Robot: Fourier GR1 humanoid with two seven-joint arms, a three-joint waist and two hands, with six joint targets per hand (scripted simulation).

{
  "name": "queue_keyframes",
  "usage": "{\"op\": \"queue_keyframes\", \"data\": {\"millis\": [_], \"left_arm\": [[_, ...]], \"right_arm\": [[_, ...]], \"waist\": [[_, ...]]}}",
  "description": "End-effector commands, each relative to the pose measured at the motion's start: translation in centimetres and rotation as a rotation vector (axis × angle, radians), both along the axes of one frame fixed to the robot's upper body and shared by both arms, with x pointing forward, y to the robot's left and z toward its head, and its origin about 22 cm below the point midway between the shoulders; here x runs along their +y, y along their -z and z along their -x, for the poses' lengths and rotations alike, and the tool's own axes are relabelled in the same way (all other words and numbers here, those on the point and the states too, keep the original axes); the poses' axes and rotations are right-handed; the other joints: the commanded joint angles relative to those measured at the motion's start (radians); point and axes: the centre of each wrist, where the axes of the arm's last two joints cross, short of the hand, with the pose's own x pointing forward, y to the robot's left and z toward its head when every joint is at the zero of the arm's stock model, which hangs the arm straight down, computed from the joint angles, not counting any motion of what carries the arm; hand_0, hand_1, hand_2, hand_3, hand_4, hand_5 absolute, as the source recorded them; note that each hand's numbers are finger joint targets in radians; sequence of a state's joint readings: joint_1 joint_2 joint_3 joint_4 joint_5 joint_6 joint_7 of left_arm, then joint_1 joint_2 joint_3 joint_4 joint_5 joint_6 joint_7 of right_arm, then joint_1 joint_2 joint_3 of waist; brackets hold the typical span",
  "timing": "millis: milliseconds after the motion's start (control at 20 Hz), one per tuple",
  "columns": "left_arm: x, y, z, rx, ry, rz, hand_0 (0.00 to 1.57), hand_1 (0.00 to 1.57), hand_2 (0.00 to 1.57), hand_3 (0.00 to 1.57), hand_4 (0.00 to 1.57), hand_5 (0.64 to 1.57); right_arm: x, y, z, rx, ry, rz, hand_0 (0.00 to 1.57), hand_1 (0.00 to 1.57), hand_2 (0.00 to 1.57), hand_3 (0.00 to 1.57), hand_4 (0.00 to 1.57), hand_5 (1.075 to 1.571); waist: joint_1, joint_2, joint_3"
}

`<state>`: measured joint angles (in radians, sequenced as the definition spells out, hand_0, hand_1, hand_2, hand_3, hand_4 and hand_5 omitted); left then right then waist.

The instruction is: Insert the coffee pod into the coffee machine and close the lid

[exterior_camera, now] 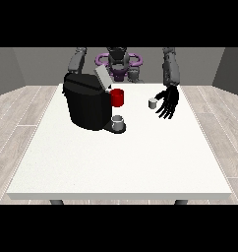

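One small grey coffee pod [152, 103] sat upright, seemingly, just left of the splayed, empty hand at the view's right [167, 102], well right of the open-lidded coffee machine [86, 106].

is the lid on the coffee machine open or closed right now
Open. The lid stands tilted up above the coffee machine, and the pod sits on the table.

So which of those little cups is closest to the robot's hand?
The small pale pod, just beside the hand at the view's right; the red cup and grey cup sit by the machine.
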<state>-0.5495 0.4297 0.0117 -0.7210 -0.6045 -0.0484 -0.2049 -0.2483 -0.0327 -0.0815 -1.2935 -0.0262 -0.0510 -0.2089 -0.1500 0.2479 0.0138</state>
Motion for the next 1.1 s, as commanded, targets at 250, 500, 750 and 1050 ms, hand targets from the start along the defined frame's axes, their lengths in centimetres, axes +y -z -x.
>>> {"op": "queue_keyframes", "data": {"millis": [250,500,750,1050], "left_arm": [[-4.2,3.6,0.7,0.099,0.094,-0.012,1.26,1.26,1.25,1.1,0.07,1.571],[-5.2,3.2,0.3,0.095,0.12,-0.016,1.33,1.33,1.33,1.18,0.07,1.571],[-6.5,4.7,1.1,0.132,0.122,-0.036,1.14,1.14,1.25,1.17,0.42,1.571],[-6.4,2.3,-0.7,-0.004,0.196,0.015,1.37,1.37,1.42,1.37,0.68,1.571]], "right_arm": [[0.0,0.7,0.2,0.052,-0.01,-0.001,0.0,0.0,0.0,0.0,0.31,1.571],[0.0,2.0,0.2,0.023,0.023,-0.022,0.0,0.0,0.0,0.0,0.4,1.571],[-2.1,2.8,0.6,0.118,0.053,-0.017,0.0,0.0,0.0,0.0,0.4,1.571],[-1.8,3.4,0.6,0.118,0.051,-0.022,0.0,0.0,0.0,0.0,0.29,1.571]], "waist": [[-0.032,-0.039,-0.0143],[0.0,-0.035,-0.0139],[0.024,-0.123,-0.0139],[0.03,-0.107,-0.014]]}}
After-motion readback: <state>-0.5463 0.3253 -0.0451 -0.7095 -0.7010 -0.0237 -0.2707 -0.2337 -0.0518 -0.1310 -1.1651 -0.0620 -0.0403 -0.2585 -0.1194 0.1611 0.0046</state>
